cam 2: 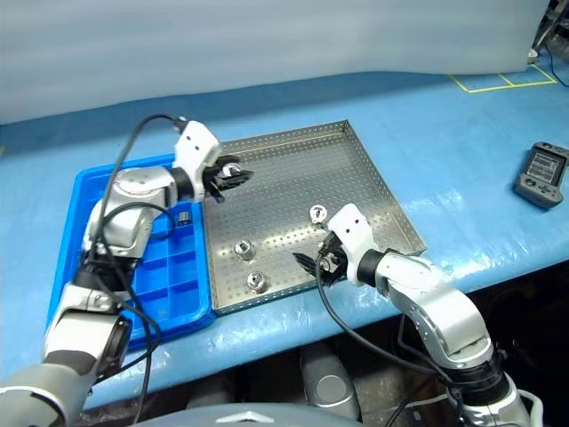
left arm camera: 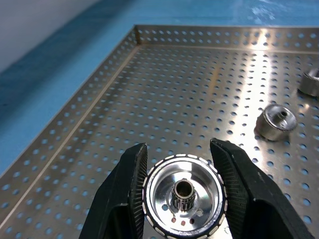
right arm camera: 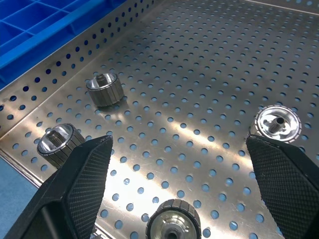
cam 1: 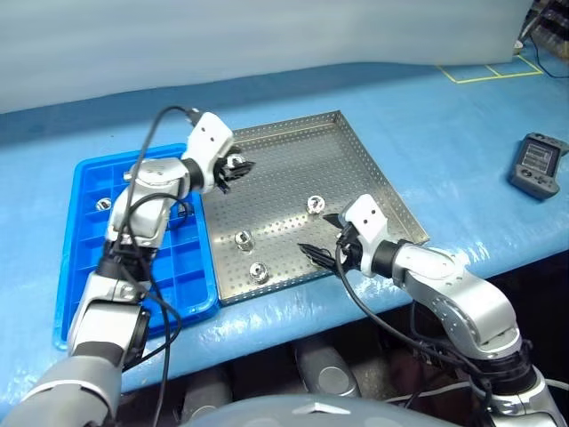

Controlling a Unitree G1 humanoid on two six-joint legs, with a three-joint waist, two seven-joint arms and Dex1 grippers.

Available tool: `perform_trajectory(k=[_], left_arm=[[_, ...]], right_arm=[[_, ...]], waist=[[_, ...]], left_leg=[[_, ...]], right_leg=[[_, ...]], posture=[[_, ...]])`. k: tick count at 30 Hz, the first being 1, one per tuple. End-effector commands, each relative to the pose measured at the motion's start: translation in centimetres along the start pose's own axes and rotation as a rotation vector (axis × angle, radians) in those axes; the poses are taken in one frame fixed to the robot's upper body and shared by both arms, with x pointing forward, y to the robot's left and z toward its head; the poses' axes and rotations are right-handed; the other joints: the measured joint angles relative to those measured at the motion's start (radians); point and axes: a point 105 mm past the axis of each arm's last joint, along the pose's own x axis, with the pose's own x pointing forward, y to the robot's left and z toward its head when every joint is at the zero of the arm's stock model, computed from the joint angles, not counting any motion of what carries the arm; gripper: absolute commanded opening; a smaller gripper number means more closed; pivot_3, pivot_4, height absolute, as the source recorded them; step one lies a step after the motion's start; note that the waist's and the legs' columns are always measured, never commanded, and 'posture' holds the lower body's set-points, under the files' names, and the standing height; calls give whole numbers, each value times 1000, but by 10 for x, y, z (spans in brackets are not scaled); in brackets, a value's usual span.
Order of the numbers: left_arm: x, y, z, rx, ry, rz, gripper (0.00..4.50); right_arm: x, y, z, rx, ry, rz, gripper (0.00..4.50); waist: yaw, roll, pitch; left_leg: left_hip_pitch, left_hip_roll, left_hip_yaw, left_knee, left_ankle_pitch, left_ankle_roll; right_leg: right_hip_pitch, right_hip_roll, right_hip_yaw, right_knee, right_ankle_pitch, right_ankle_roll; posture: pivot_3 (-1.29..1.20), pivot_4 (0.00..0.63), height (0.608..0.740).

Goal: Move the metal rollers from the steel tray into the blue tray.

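Task partly done: left gripper [cam 1: 238,168] clamps one shiny ribbed metal roller [left arm camera: 184,201] above the perforated steel tray [cam 1: 356,160] near its left rim, right gripper [cam 1: 327,240] gapes wide over the near edge, several rollers remain there, at least three already sit in the blue gridded plastic tray [cam 1: 82,267].

Steel tray mostly open floor, with loose rollers near its front edge

The steel tray [cam 1: 356,169] has wide bare floor across its far half; three metal rollers [cam 1: 243,238] stand well apart nearer the front, with a fourth just before the right hand [cam 1: 323,238], whose fingers stand wide. The left hand [cam 1: 233,171], clamped on a roller, hangs over the rim beside the blue tray [cam 1: 80,258]. A grey handset [cam 1: 537,165] lies far right on the desk [cam 1: 444,116].
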Motion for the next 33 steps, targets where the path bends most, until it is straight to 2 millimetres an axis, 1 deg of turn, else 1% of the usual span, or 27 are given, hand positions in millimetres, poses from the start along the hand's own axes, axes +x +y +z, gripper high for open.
perform_trajectory(k=[1, 3, 5, 7, 9, 11, 14, 15, 17, 20, 24, 26, 27, 28, 30, 33], left_arm=[[-36, 28, 12, -1, -64, 246, 1711], [-59, 39, 3, -34, -60, 390, 1711], [-77, 44, -7, -57, -46, 499, 1711], [-89, 45, -15, -61, -28, 563, 1711], [-102, 47, -29, -95, -1, 640, 1711], [-110, 46, -44, -111, 37, 683, 1711], [-116, 44, -59, -141, 75, 723, 1711], [-118, 43, -66, -168, 87, 741, 1711], [-122, 38, -86, -199, 158, 779, 1711], [-122, 31, -103, -241, 202, 786, 1711], [-121, 29, -120, -255, 257, 786, 1711], [-121, 31, -124, -274, 264, 799, 1711], [-121, 32, -124, -283, 260, 804, 2427], [-120, 33, -121, -288, 243, 803, 2650], [-117, 35, -115, -287, 216, 793, 3336], [-109, 39, -93, -257, 130, 759, 4319]], right_arm=[[7, 9, 13, -37, -52, 51, 4500], [13, 16, 19, -47, -80, 92, 4500], [19, 23, 25, -70, -113, 129, 4500], [22, 27, 29, -92, -135, 151, 4500], [27, 31, 31, -109, -152, 173, 4500], [30, 34, 31, -121, -159, 190, 4500], [33, 36, 32, -128, -166, 211, 4500], [33, 37, 32, -130, -167, 217, 4500], [34, 38, 32, -133, -167, 223, 4500], [34, 38, 32, -133, -167, 224, 4500], [33, 38, 30, -132, -162, 217, 4500], [33, 37, 29, -130, -159, 209, 4500], [33, 36, 29, -129, -159, 206, 4500], [32, 36, 28, -127, -160, 200, 4500], [31, 35, 28, -126, -160, 193, 4500], [28, 33, 28, -126, -161, 175, 4500]], waist=[[20, 0, 0], [38, 0, 0], [57, 0, 0], [78, 0, 0], [104, -1, 0], [124, -1, 0], [149, -1, 0], [155, -1, 0], [161, -1, 0], [167, -2, -1], [169, -2, -1], [168, -1, -1], [166, -1, -1], [164, -1, -1], [156, -1, -1], [152, -1, -1]], left_leg=[[0, 0, 0, 0, 0, 0], [0, 0, -1, 1, 0, 0], [-1, 0, -1, 2, 0, 0], [-1, 0, -1, 2, 0, 0], [-1, -1, -1, 2, 0, 0], [-1, -1, -1, 3, 0, 0], [-1, -1, -1, 5, 0, 0], [-1, -1, -1, 5, 0, 0], [-1, -1, -1, 6, 0, 0], [-1, -1, -1, 7, 0, 0], [0, 0, -1, 7, 0, -1], [0, 0, -1, 7, 0, -1], [1, 0, 0, 7, 0, -1], [1, 0, 0, 7, 0, -1], [2, 0, 0, 7, 1, -1], [2, 1, 0, 7, 1, -1]], right_leg=[[0, 0, 0, 0, 0, 0], [0, 0, -1, 0, 0, 0], [0, 0, -1, 0, 0, 0], [1, 0, -1, 0, 0, 0], [1, -1, -2, 0, 0, 0], [1, -1, -2, 0, 1, 0], [2, -1, -2, 0, 1, 0], [2, -1, -3, 0, 1, 0], [2, -1, -3, 0, 1, 1], [3, -1, -2, -1, 2, 1], [3, 0, -3, 0, 2, 0], [3, 0, -3, 0, 3, 0], [3, 0, -3, 0, 3, 0], [4, 0, -2, 0, 3, 0], [4, 0, -2, 0, 3, -1], [3, 0, -3, 0, 3, -1]], posture=[[-119, 150, 740], [-96, 150, 740], [-73, 150, 740], [-57, 150, 740], [-37, 150, 740], [-24, 150, 740], [-15, 150, 740], [-15, 150, 740], [-19, 150, 740], [-23, 150, 740], [-40, 150, 740], [-43, 150, 740], [-49, 150, 740], [-56, 150, 740], [-62, 150, 740], [-63, 150, 740]])
